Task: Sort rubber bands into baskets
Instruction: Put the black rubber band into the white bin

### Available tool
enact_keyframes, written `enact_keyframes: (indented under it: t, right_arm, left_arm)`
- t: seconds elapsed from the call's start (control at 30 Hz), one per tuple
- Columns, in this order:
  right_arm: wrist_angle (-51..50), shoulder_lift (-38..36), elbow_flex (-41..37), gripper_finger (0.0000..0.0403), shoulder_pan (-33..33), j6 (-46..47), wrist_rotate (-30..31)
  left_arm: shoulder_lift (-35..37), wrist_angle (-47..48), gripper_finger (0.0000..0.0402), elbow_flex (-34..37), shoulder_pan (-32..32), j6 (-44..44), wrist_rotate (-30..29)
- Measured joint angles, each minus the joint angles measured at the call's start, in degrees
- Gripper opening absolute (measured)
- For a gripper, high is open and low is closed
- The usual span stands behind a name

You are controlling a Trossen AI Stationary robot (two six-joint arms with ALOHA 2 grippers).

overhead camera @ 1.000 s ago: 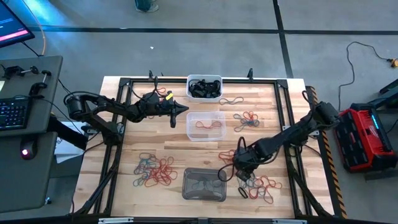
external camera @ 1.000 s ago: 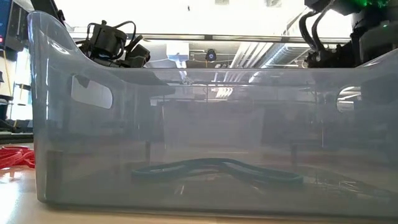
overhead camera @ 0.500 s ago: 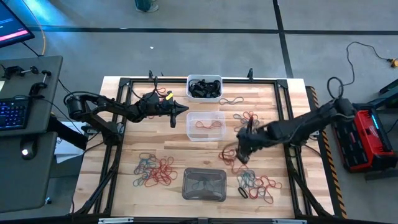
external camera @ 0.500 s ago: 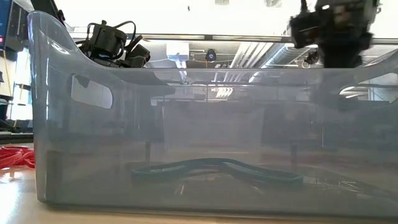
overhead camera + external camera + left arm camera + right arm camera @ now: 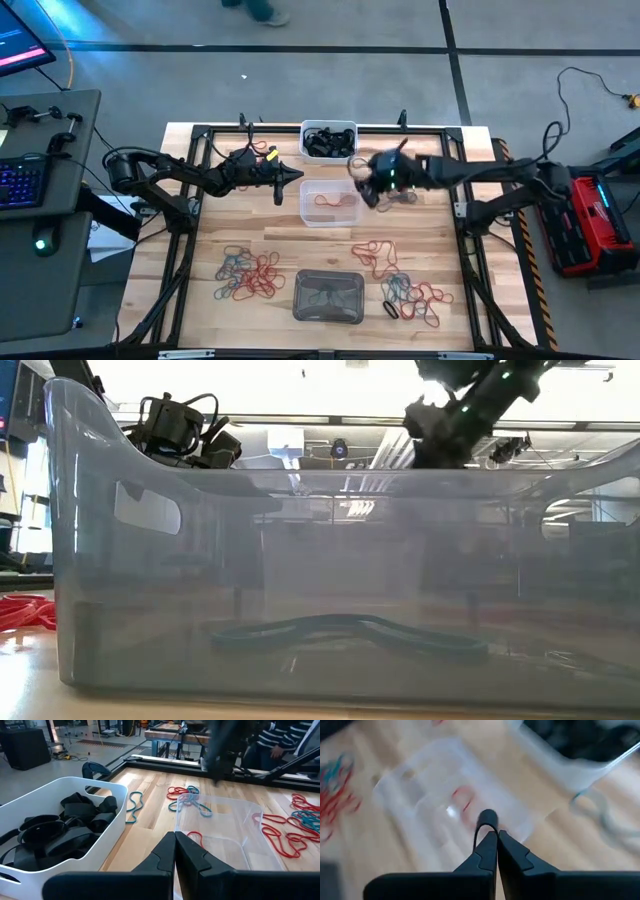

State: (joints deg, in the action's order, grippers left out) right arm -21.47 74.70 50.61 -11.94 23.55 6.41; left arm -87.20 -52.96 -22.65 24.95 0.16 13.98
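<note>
The white basket (image 5: 329, 140) at the far middle holds black rubber bands (image 5: 55, 827). The clear basket (image 5: 331, 202) holds one red band (image 5: 195, 838). The grey basket (image 5: 328, 297) near the front edge holds one teal band (image 5: 340, 630). My right gripper (image 5: 368, 187) is shut on a black rubber band (image 5: 487, 817), above the clear basket's far right corner. My left gripper (image 5: 298, 180) hangs shut and empty just left of the clear basket; it also shows in the left wrist view (image 5: 175, 840). My right gripper pinches a small black rubber band between its two fingertips. A short loop of the band (image 5: 486, 816) sticks out past the tips. The band is lifted clear of the table, over the clear basket (image 5: 445, 800).
Loose red, teal and black bands lie in heaps at the near left (image 5: 245, 275), the near right (image 5: 412, 298) and the middle right (image 5: 378, 255). A teal band (image 5: 134, 802) and mixed bands (image 5: 190, 800) lie beside the baskets. A black frame (image 5: 200, 130) rims the table.
My right gripper has risen from the near right heap of bands and swung toward the table's far edge and left, to the clear basket's far right corner, staying shut. My left arm has kept still.
</note>
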Motion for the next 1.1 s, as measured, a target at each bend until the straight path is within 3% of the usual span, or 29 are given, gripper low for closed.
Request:
enact_keyframes:
  t: [0.23, 0.47, 1.1]
  right_arm:
    - [5.4, 0.3, 0.0, 0.0000, -10.0, -6.3, -4.0]
    - [10.2, 3.0, 0.2, 0.0000, -15.1, -8.2, -6.5]
    - [3.3, 26.1, 21.7, 0.0000, -21.5, -18.0, -6.7]
  left_arm:
    - [0.0, 0.0, 0.0000, 0.0, 0.0, -0.1, 0.0]
    - [0.0, 0.0, 0.0000, 0.0, 0.0, -0.1, 0.0]
    - [0.0, 0.2, 0.0000, 0.0, 0.0, 0.0, -0.3]
